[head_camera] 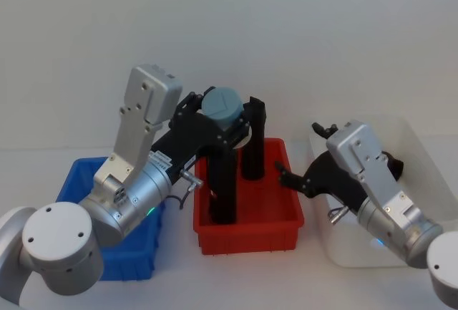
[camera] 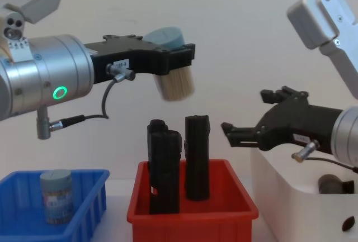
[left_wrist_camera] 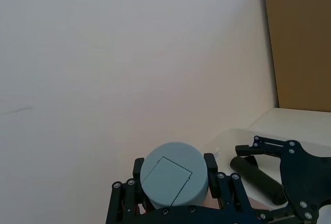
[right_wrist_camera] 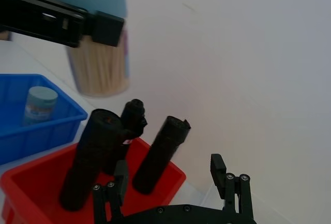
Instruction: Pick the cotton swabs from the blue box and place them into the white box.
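Note:
My left gripper [head_camera: 223,112] is shut on a tub of cotton swabs [head_camera: 219,104], gripping it just under its grey-blue lid. It holds the tub high above the red bin [head_camera: 283,218]. From the side the tub [camera: 175,88] hangs tilted, beige sticks showing. A second tub [camera: 55,196] stands in the blue box [camera: 89,203] at the left. My right gripper [head_camera: 295,176] is open and holds nothing, hovering at the near left edge of the white box [head_camera: 424,145]. In the right wrist view its fingers [right_wrist_camera: 217,166] are spread wide.
The red bin [camera: 190,217] between the two boxes holds tall black blocks [camera: 197,158] standing upright under the held tub. A dark round thing [camera: 335,185] lies inside the white box [camera: 291,197]. A brown board [left_wrist_camera: 300,43] stands behind the table.

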Tool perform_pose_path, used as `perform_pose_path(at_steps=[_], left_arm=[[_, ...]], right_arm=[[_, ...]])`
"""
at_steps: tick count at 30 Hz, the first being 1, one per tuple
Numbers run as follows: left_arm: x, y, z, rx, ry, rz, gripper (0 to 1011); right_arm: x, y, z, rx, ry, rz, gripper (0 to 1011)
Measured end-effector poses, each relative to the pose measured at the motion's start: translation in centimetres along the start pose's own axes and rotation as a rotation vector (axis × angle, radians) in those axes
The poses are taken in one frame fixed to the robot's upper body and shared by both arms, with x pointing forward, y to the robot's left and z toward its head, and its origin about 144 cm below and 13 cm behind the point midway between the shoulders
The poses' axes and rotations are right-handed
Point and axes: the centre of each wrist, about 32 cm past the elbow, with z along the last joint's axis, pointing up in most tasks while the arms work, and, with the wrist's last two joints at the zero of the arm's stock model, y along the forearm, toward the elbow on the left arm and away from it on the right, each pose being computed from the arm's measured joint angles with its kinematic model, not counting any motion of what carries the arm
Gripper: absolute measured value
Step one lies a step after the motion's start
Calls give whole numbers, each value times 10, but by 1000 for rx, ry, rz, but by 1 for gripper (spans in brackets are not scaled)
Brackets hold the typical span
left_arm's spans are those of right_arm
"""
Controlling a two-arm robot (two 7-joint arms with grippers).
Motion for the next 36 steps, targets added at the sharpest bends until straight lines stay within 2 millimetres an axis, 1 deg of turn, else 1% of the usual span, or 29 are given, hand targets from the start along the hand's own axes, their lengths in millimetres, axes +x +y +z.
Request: perform_pose_path(at_steps=[12, 36], left_arm=[[-6, -10, -1, 0, 6, -24, 696], [-17, -17, -4, 20, 23, -60, 696]], right_arm=[[-4, -1, 10, 41, 1, 89, 1002], [-6, 7, 21, 88, 12, 100, 1002]])
